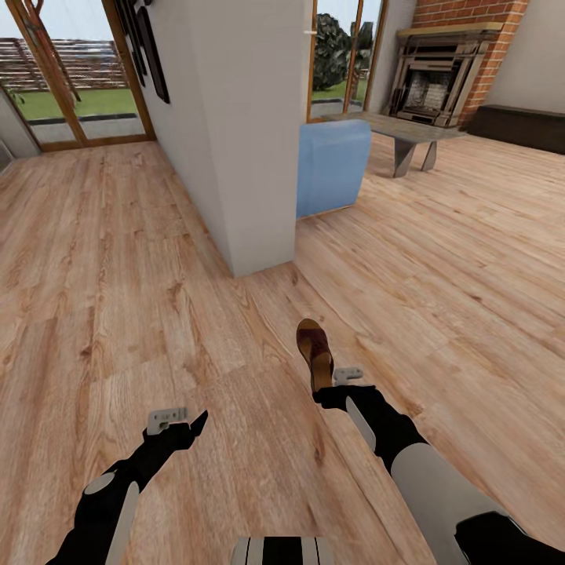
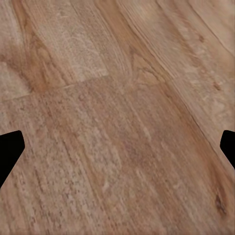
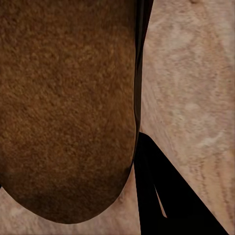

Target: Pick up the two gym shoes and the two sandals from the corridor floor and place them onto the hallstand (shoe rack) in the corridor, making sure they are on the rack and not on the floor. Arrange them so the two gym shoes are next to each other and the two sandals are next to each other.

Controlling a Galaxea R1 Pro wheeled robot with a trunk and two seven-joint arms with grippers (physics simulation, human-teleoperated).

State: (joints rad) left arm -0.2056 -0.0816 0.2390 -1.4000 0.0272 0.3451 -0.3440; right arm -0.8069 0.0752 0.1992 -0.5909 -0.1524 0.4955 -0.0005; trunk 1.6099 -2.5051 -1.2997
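Right gripper (image 1: 323,390): closed on one sandal (image 1: 315,351) — in the right wrist view the tan footbed (image 3: 66,105) sits hard against a black finger (image 3: 169,196).
Sandal axis: long axis runs forward from the claw, away from the robot, toe end farthest out; it appears lifted clear of the corridor floor (image 1: 118,275), though the gap is hard to judge.
Left gripper (image 1: 188,424): carries nothing — its two fingertips (image 2: 10,149) stand wide apart at the edges of the left wrist view, bare planks between them.
Nearer arm: the right one already has the task's thing; the left hangs low, well apart from it.
Hallstand: I cannot place it from here, so I judge the coming move to be a carry and a turn of the base rather than a reach.
Edges: the white wall corner (image 1: 251,157) stands ahead, slightly left; a blue chair (image 1: 333,165) sits just beside it, with a grey bench (image 1: 400,133) and brick fireplace (image 1: 447,71) beyond.
Open room: wide bare floor on both sides of the arms — free swing either way.
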